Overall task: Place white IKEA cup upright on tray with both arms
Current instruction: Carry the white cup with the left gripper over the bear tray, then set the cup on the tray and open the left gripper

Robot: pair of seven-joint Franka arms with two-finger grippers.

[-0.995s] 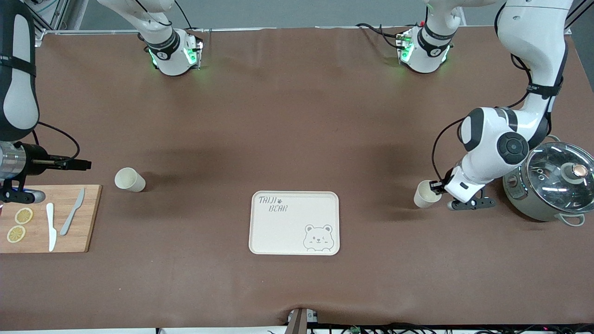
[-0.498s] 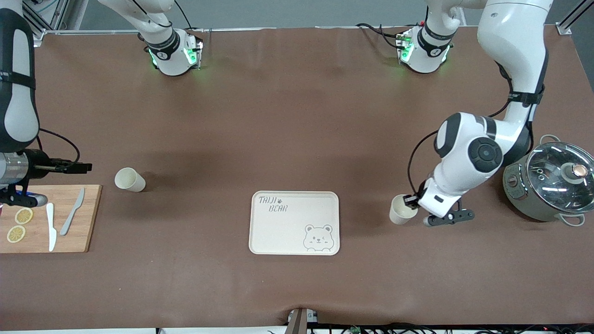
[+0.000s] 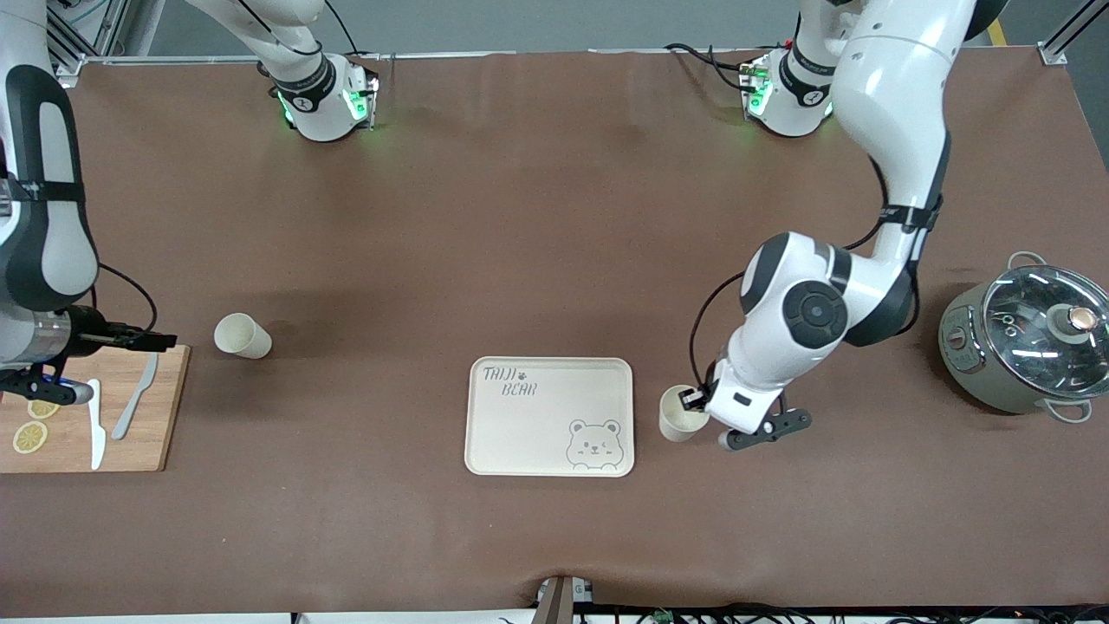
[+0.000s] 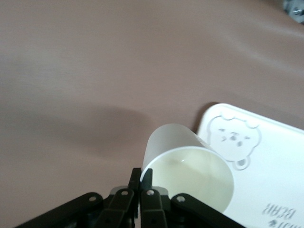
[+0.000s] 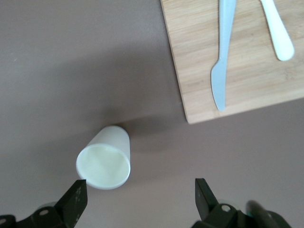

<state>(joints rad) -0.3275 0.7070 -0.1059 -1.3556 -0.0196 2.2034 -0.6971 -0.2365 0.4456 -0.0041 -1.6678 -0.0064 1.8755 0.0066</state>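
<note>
Now that it's swung over from near the steel pot (image 3: 1022, 342), left gripper (image 3: 693, 400) clamping a white cup (image 3: 678, 414) by its rim, almost reaching the bear tray (image 3: 520, 433); right gripper (image 3: 160, 341) waiting wide open beside a second cup (image 3: 242, 335).

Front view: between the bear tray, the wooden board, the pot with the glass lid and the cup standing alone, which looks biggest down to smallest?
1. Bear tray and wooden board: they look alike, and the board is cut off by the picture's edge, so no ranking.
2. Pot.
3. Lone cup, clearly smallest.
</note>
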